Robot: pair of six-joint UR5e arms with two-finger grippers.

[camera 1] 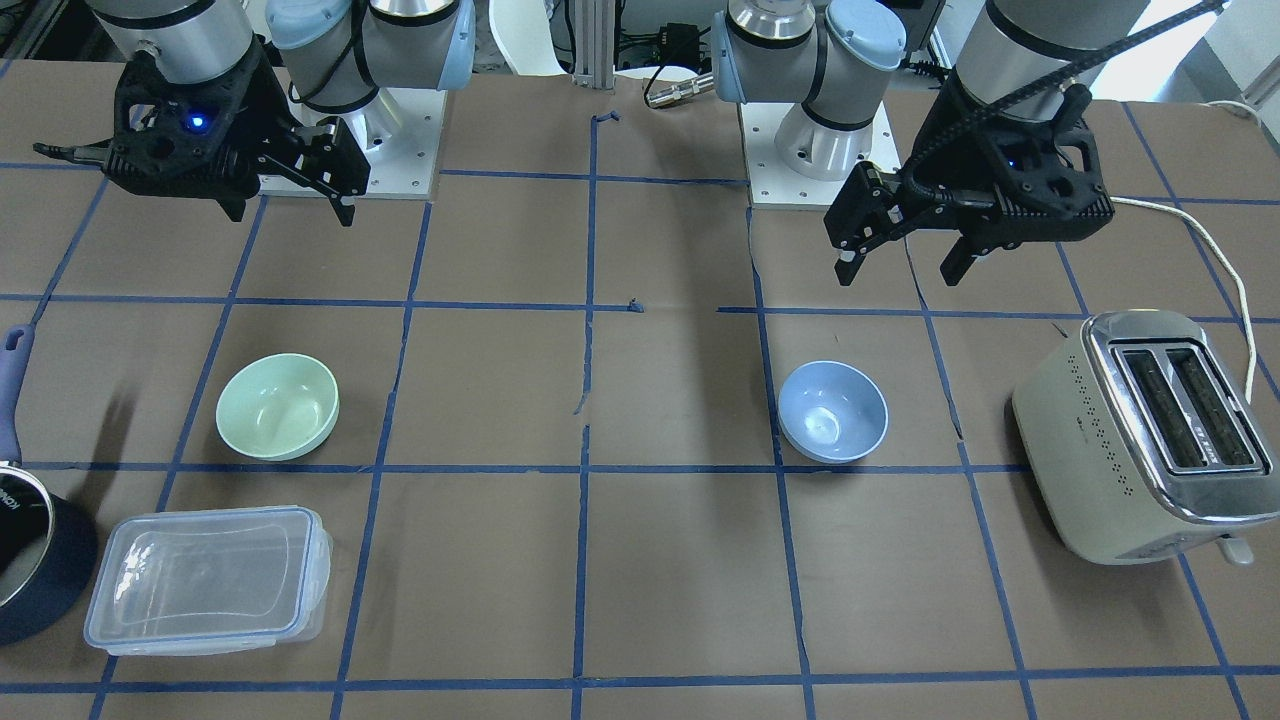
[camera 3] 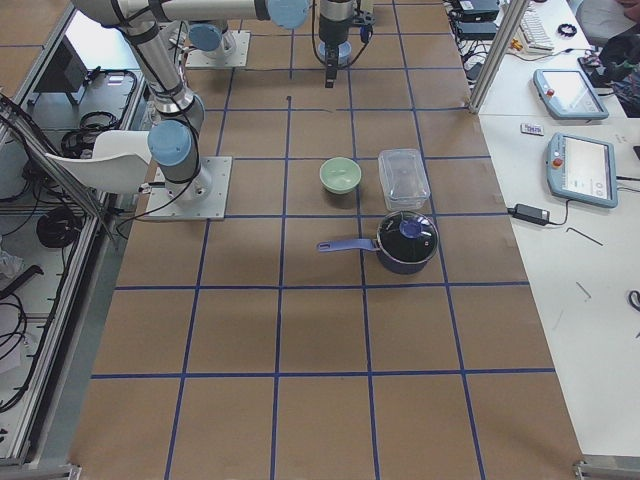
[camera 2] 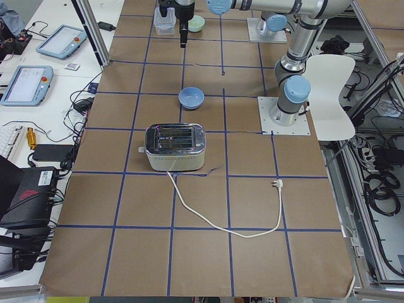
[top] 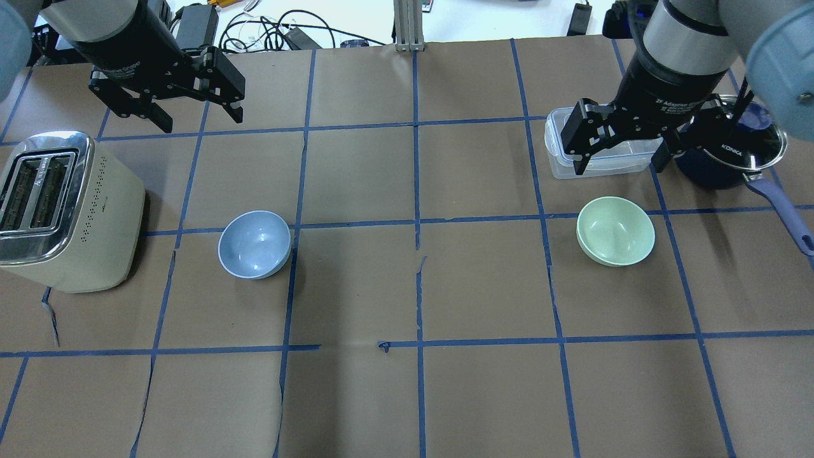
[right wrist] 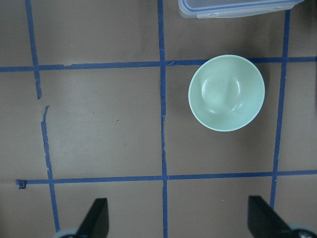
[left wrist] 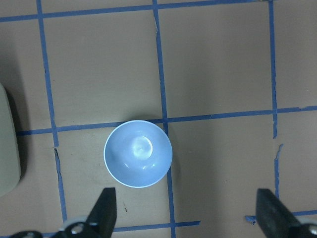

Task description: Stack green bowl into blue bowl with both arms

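Observation:
The pale green bowl [camera 1: 277, 406] sits upright and empty on the brown table, also in the overhead view [top: 615, 230] and the right wrist view [right wrist: 226, 92]. The pale blue bowl [camera 1: 832, 411] sits upright and empty about two grid squares away, also in the overhead view [top: 254, 244] and the left wrist view [left wrist: 138, 160]. My left gripper [camera 1: 898, 272] hangs open and empty above the table, on the robot side of the blue bowl. My right gripper [camera 1: 290, 212] hangs open and empty above the table, on the robot side of the green bowl. Neither touches a bowl.
A cream toaster [camera 1: 1140, 430] stands beyond the blue bowl at the table's end, its white cord [camera 1: 1230, 270] trailing back. A clear lidded plastic container [camera 1: 208, 578] and a dark navy pot [camera 1: 35, 560] with a long handle stand near the green bowl.

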